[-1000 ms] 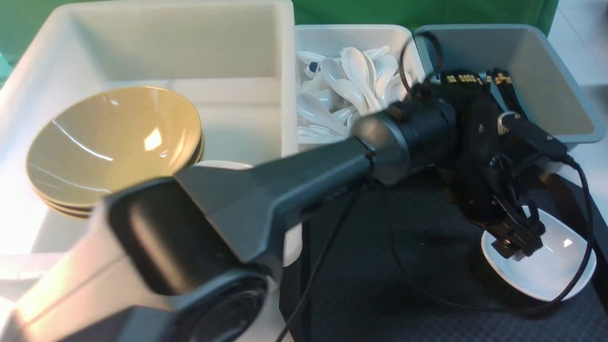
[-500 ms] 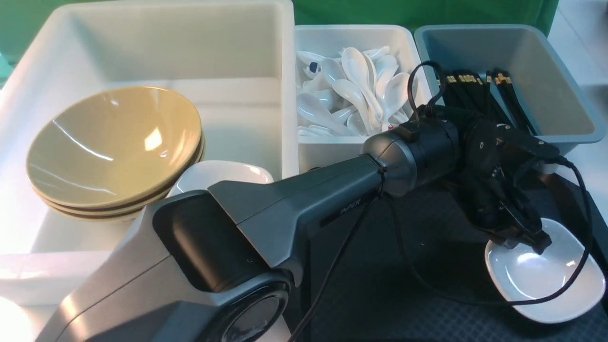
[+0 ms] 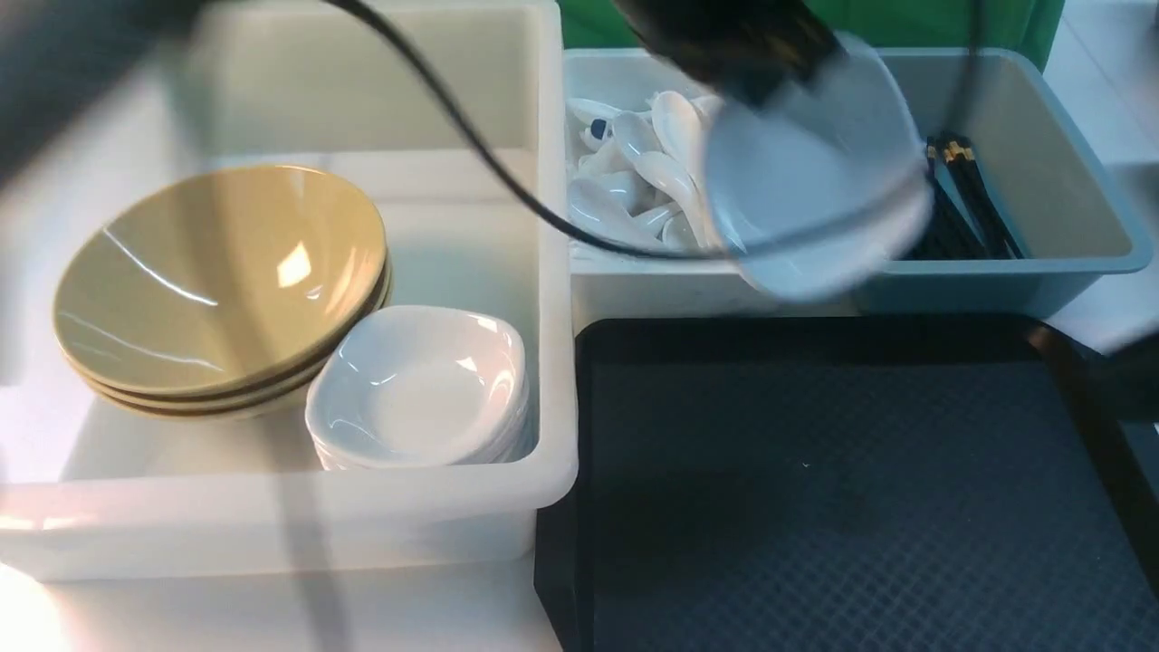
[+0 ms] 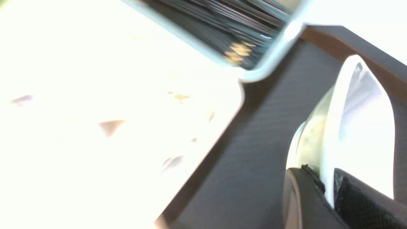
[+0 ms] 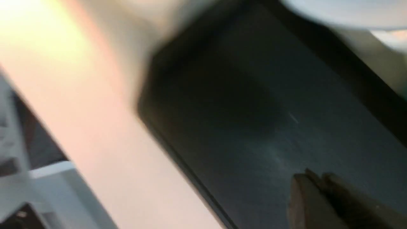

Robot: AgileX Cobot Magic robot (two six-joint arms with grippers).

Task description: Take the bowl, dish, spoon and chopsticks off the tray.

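My left gripper [image 3: 770, 77] is a dark blur high at the back, shut on the rim of the small white dish [image 3: 815, 199]. It holds the dish in the air in front of the spoon bin and the grey-blue bin. In the left wrist view the jaws [image 4: 327, 187] pinch the dish's edge [image 4: 359, 121] above the black tray [image 4: 260, 127]. The tray [image 3: 815, 471] has nothing on it. My right gripper [image 5: 318, 179] looks shut and empty over the tray [image 5: 254, 95]. Tan bowls [image 3: 217, 272], white spoons [image 3: 652, 172] and black chopsticks [image 3: 969, 199] lie in the bins.
A large white bin [image 3: 552, 272] on the left holds the stacked tan bowls and a stack of white dishes [image 3: 421, 385]. A smaller white bin [image 3: 670, 294] holds the spoons, a grey-blue bin [image 3: 1077, 163] the chopsticks. A black cable [image 3: 507, 172] hangs across the bins.
The left gripper has lifted the white dish off the tray's right side, up and back towards the bins. The left arm has swung out of the foreground, uncovering the dish stack.
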